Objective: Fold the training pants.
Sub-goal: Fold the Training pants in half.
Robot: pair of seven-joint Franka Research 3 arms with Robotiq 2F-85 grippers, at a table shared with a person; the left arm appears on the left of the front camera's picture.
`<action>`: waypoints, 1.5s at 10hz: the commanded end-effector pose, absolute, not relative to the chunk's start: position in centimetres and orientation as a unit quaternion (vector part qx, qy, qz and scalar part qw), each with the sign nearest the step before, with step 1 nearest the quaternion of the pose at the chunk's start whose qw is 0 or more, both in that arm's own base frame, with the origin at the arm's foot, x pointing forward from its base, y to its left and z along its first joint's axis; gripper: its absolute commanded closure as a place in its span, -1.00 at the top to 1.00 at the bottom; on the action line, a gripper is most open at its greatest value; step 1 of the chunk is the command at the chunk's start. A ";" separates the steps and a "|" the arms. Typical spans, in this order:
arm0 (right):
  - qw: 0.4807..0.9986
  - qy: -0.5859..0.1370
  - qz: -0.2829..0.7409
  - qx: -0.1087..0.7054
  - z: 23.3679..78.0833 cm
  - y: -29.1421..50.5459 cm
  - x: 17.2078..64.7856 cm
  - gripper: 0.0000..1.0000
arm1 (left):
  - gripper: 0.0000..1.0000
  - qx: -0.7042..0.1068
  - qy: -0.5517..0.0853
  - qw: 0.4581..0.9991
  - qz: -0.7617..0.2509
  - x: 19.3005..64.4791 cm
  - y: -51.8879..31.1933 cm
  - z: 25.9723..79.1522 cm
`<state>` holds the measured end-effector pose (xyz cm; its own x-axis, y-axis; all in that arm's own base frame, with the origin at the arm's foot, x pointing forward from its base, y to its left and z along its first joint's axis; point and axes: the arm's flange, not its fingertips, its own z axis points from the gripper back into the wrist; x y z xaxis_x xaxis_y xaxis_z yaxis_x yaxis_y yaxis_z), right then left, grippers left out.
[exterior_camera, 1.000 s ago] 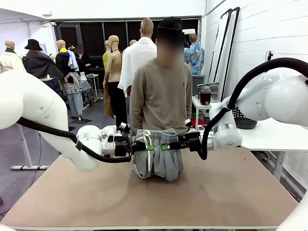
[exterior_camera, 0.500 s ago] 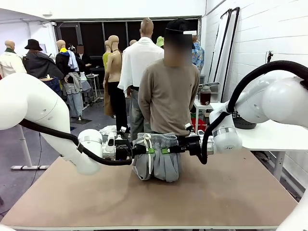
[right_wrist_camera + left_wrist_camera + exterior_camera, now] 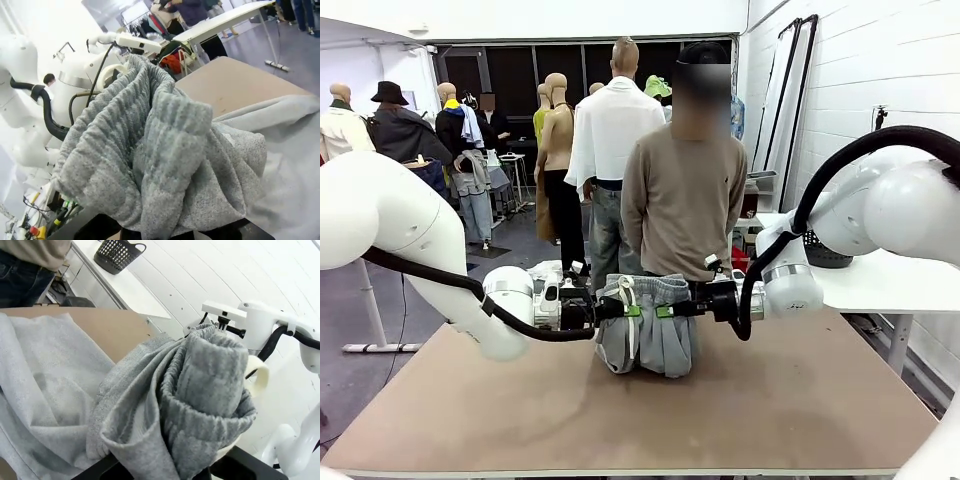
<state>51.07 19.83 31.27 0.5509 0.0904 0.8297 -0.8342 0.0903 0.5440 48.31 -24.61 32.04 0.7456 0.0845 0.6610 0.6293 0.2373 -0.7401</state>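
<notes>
**Grey pants held up by the waistband between two claws**

Nearest the robot, the brown surface (image 3: 740, 400) lay bare across its near half. Farther in, at the middle, the training pants (image 3: 650, 335) hung as a bunched light grey bundle, the lower folds resting on the surface and the gathered waistband lifted above it. A pale drawstring (image 3: 628, 305) dangled down the left part of the bundle.

From the left, the left claw (image 3: 618, 309) was clenched on the left end of the waistband, its green pads pressed against the cloth. From the right, the right claw (image 3: 670, 309) was clenched on the right end at about the same height, so the two claws faced each other with the waistband stretched between them.

Seen from the left wrist, the training pants (image 3: 200, 390) rose as a ribbed grey roll out of that claw's fingers, with more cloth spread low to the left on the surface (image 3: 100, 330). Seen from the right wrist, the training pants (image 3: 165, 150) likewise bulged up in thick ribbed folds from its own fingers, with loose cloth trailing right over the surface (image 3: 235, 82).

Just beyond the far edge stood a person (image 3: 683, 200) in a tan sweater, slightly right of the bundle. Far right, a dark basket (image 3: 825, 252) sat on a white table (image 3: 880, 285).
</notes>
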 end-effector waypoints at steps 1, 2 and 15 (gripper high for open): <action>0.667 -0.318 0.287 0.610 30.5 19.0 53.3 -1.00 | -1.00 -0.601 -0.259 0.740 -0.152 51.6 -24.5 32.3; 0.668 -0.302 0.262 0.627 30.1 18.8 54.1 -1.00 | -1.00 -0.606 -0.236 0.749 -0.127 52.8 -24.4 32.3; 0.729 -0.216 0.143 0.634 27.4 19.6 59.9 -1.00 | -1.00 -0.612 -0.133 0.779 -0.001 58.4 -24.6 31.8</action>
<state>57.81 19.67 27.74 0.8427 -0.0192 0.5380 -0.5326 0.1159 0.8384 56.51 -24.66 31.11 0.9601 0.1242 0.2506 0.2189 0.2241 -0.9497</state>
